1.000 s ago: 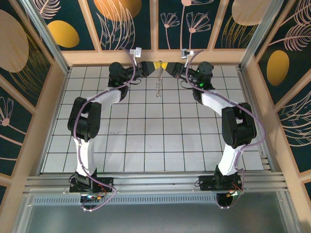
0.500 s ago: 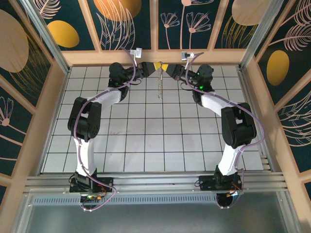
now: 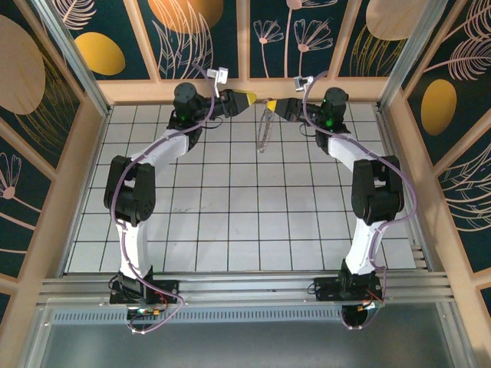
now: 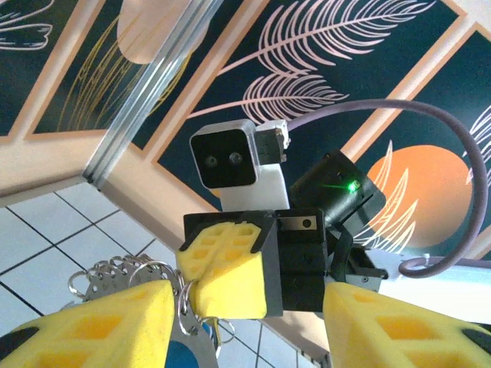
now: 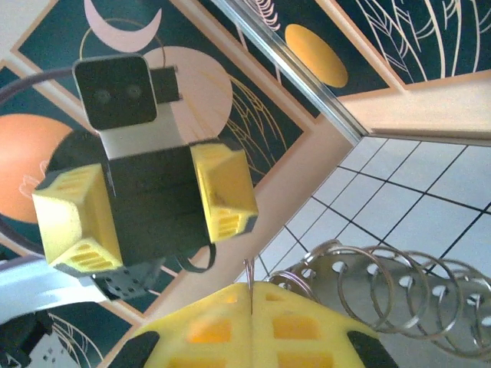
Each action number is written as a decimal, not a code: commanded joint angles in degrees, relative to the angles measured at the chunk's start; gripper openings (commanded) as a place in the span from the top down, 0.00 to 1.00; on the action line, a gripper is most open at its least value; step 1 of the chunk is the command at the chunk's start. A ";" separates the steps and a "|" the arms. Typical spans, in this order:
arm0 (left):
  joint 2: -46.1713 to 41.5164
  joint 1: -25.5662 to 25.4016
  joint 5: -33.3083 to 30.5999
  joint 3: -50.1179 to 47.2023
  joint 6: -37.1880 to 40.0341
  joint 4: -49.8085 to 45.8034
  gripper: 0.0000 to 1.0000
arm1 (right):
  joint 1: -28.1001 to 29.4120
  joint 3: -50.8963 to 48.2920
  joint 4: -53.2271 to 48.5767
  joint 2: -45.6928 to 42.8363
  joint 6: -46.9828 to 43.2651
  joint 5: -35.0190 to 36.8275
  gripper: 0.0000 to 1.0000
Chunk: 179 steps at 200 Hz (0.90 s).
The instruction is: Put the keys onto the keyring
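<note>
Up by the far wall (image 3: 245,88), the two grippers meet nose to nose over the table (image 3: 230,230). The right gripper (image 3: 271,104) is clamped on the keyring (image 3: 265,132). In its wrist view the yellow pads (image 5: 299,326) press flat together with a thin wire of the ring pinched in the seam. A row of small rings (image 5: 376,295) fans out beside them. From above, the keyring hangs below those fingers. The left gripper (image 3: 244,98) is spread wide and grips nothing. In its wrist view, its yellow fingers (image 4: 100,326) stand on either side of the right gripper's tip, and the small rings sit just beside one of them. A blue patch (image 4: 180,357) shows at the bottom edge under the ring, too little to tell what it is.
</note>
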 commanded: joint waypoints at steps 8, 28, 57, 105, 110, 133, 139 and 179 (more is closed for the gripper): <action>0.56 0.79 3.39 8.29 13.09 -17.76 0.46 | -0.32 8.42 -15.87 1.17 -14.37 -8.37 1.00; 2.86 1.09 5.72 13.42 17.01 -24.65 0.47 | -0.60 12.70 -23.57 2.80 -19.54 -10.80 1.00; 6.53 1.50 9.29 20.62 20.94 -33.25 0.56 | -0.47 19.34 -35.64 5.36 -27.52 -13.24 1.00; 8.65 1.66 11.26 22.86 22.37 -36.56 0.67 | -0.05 22.11 -38.67 6.62 -28.77 -13.42 1.00; 8.65 1.71 11.31 22.77 22.35 -36.57 0.68 | 0.01 22.07 -38.67 6.64 -28.76 -13.36 1.00; 8.73 1.66 11.56 22.10 22.28 -36.35 0.67 | 0.48 22.20 -38.87 6.76 -28.98 -13.22 1.00; 8.74 1.70 11.62 21.80 22.09 -36.11 0.67 | 0.65 22.23 -38.93 6.91 -28.94 -13.11 1.00; 8.37 1.70 12.42 19.39 19.83 -32.76 0.66 | 1.26 22.76 -39.02 7.31 -28.93 -12.67 1.00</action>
